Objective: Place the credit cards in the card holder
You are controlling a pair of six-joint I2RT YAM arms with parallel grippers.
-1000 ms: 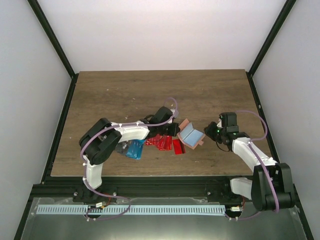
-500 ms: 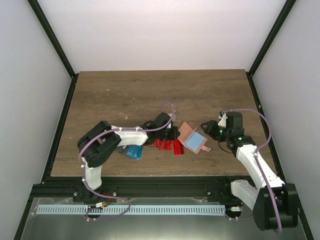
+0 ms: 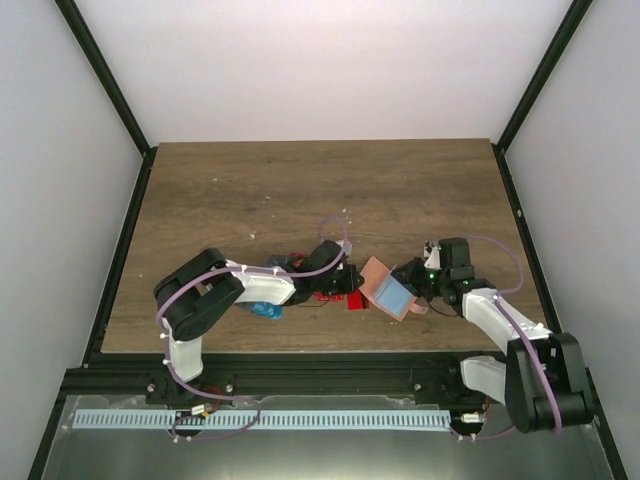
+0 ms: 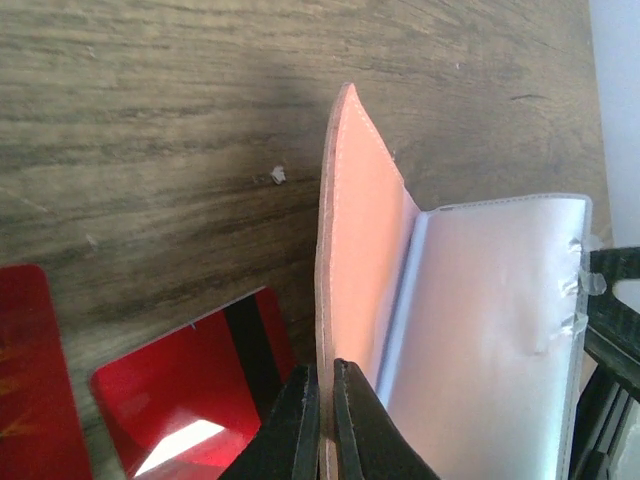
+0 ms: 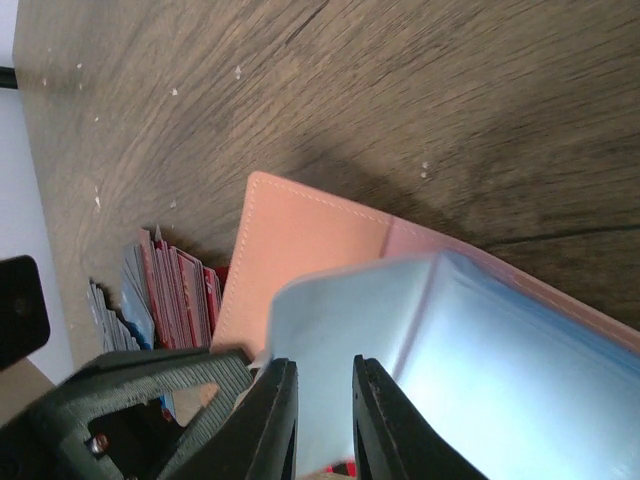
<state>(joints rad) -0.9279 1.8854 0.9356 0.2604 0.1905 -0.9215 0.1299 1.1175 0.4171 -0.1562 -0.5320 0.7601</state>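
Tan-pink card holder is held open on the table, left gripper jaws pinching its cover, right gripper jaws apart at its clear sleeve; credit cards lie beside it, none visibly inserted.

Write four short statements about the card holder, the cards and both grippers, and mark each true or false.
1. The card holder is folded shut. False: it is open, with its tan-pink cover spread away from the clear sleeves.
2. The left gripper is clamped on the edge of the cover. True.
3. Red cards lie on the table beside the holder. True.
4. The right gripper is at the far edge of the table, away from the holder. False: its fingers straddle the holder's clear sleeves.
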